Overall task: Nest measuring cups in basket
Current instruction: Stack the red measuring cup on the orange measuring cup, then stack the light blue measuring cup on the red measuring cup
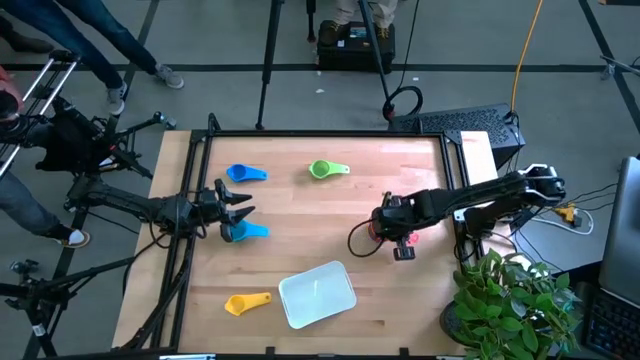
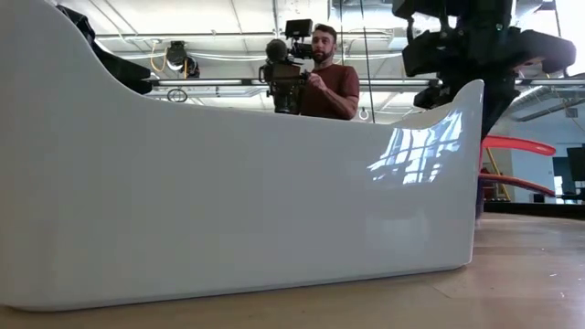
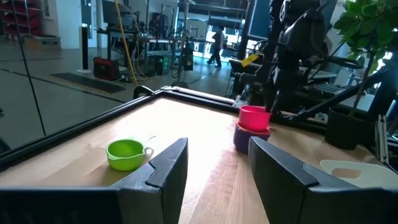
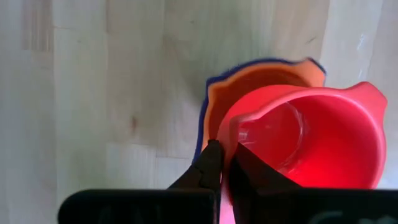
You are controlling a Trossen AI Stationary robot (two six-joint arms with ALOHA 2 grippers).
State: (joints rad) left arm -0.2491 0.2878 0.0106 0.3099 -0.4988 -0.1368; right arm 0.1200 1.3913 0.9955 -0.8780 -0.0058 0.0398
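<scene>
Cups scattered on table (image 1: 400, 160); basket (image 1: 317, 294) at front centre.
Left gripper (image 1: 238, 208) partly open above light blue cup (image 1: 245, 231). Right gripper (image 4: 225, 154) clamped on red cup (image 4: 311, 140) rim; right wrist view reveals orange cup (image 4: 249, 84) and dark blue cup (image 4: 203, 124) nested beneath.

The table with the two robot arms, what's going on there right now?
The robot is nesting measuring cups. The right hand is shut on the rim of the red cup, which is held just above an orange cup over a dark blue one, right of table centre. The left hand is open above the light blue cup. The green, blue and yellow cups lie loose, and the basket holds no cup.
</scene>
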